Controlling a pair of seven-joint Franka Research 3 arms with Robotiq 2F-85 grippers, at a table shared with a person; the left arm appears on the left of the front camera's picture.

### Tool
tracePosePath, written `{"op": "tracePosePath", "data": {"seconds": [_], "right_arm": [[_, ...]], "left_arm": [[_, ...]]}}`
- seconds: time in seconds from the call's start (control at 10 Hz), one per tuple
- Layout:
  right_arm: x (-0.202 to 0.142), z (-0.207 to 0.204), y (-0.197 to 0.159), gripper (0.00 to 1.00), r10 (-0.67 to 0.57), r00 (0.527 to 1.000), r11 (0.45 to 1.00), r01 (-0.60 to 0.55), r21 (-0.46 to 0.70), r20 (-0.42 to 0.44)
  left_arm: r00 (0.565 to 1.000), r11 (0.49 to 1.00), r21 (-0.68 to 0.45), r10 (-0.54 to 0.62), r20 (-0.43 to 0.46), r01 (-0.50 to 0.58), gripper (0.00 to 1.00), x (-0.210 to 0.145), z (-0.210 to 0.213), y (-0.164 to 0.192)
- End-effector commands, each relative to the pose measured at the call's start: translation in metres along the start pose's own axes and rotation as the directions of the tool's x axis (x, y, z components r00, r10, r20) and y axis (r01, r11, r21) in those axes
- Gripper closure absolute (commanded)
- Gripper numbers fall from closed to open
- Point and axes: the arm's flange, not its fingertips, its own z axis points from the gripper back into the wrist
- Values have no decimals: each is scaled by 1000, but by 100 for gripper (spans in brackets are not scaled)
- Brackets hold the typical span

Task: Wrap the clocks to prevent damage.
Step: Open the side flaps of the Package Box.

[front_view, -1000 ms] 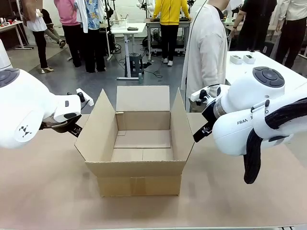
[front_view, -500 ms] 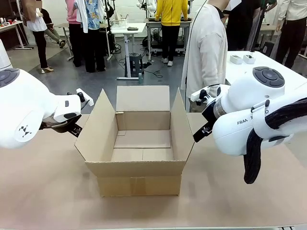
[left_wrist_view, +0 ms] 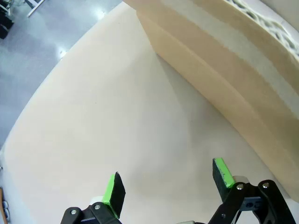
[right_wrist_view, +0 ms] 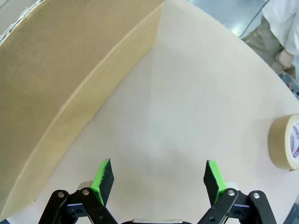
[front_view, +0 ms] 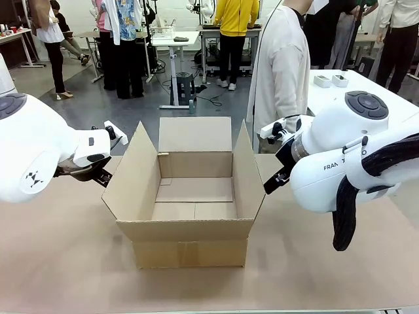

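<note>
While the cardboard box stands empty, the left gripper and right gripper are held spread and unladen either side of it. Where the clocks lie cannot be told; no wrapping is seen done yet.

The jaws stand wide apart over the table — a cardboard box rises alongside.

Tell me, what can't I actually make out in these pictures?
- Front view: the cardboard box has its near wall hiding the front strip of its floor.
- Right wrist view: the tape roll is cut off by the right edge, and its print is too small to read.
- Front view: the person is cut off above the shoulders by the top edge.
</note>
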Motion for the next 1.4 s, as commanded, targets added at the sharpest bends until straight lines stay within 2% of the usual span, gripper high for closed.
{"op": "tracePosePath", "data": {"seconds": [0.0,0.1,0.2,0.4,0.6,0.7,0.8,0.9,1.0,1.3], "right_arm": [[0,0,0,0,0,1000,1000,0,0,0],[18,42,-6,0,15,1000,1000,-15,22,16],[39,84,-8,0,11,1000,1000,-11,3,27],[72,167,-5,0,31,999,999,-31,-19,-11],[91,252,10,0,102,993,993,-105,-46,-65],[98,280,17,0,101,994,992,-104,-76,-53],[102,295,23,0,101,994,990,-105,-92,-51],[84,276,15,0,95,995,995,-95,-38,-23],[84,276,15,0,95,995,995,-95,-38,-23],[84,276,15,0,95,995,995,-95,-38,-23]], "left_arm": [[1000,1000,0,0,0,0,0,0,0,0],[1000,996,86,13,-15,-12,0,14,40,5],[998,991,118,-53,-39,58,0,36,84,5],[990,983,151,-93,-107,108,0,74,162,4],[989,979,154,-122,-89,135,0,91,234,-8],[988,978,151,-135,-73,145,0,98,257,-9],[989,978,152,-132,-68,141,0,103,271,-9],[999,950,312,31,-41,-16,0,98,268,-19],[990,977,163,-128,-64,137,0,98,280,-14],[990,977,163,-128,-64,137,0,98,280,-14]]}}
